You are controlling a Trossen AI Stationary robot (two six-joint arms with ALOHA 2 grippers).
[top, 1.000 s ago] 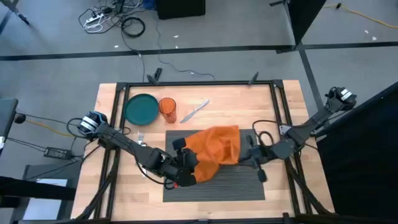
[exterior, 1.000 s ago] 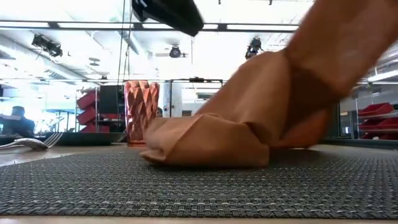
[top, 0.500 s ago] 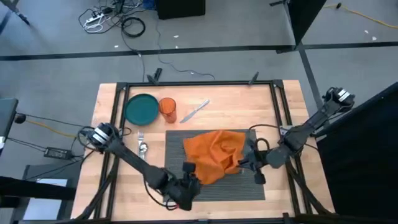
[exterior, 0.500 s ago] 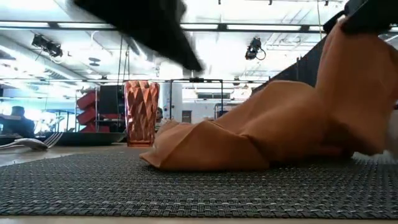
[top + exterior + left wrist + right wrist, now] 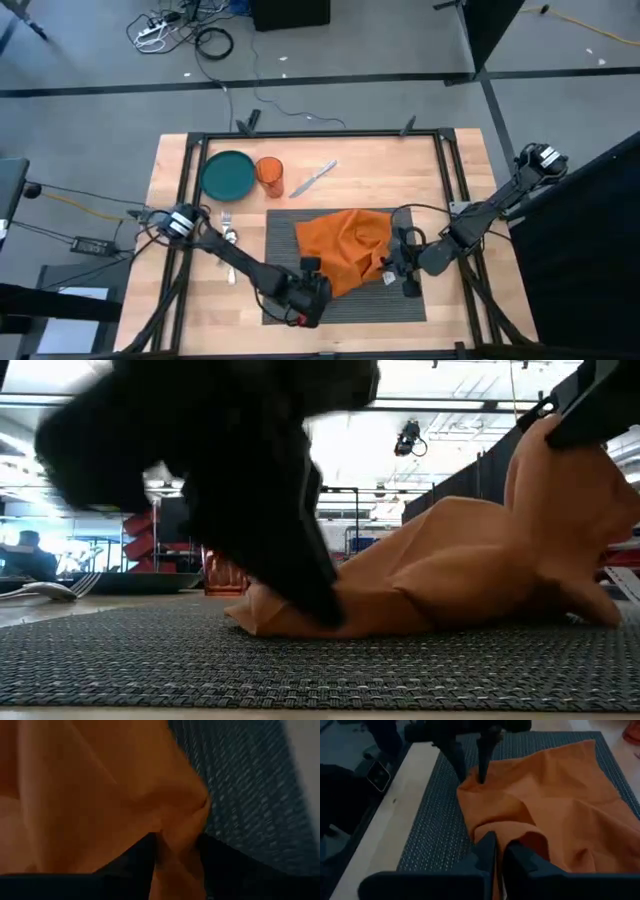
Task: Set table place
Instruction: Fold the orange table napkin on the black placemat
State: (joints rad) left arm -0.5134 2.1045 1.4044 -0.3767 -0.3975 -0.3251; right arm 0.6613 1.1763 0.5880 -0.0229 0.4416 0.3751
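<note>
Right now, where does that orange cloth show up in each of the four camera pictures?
High view: the orange napkin lies crumpled mid-table on the grey placemat.
Low view: it heaps across the middle and right, behind a dark arm.
Left wrist view: it fills the picture's left, a fold between the open jaws.
Right wrist view: it spreads across the right.
Shared landmark: the ribbed placemat beneath it.

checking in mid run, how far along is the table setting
Early still. The placemat is laid flat on the table. In hand: the orange napkin, left tool still open at its near corner, right tool pinching it at its right edge. Left: the plate, cup, knife and fork sit off the mat.
</note>
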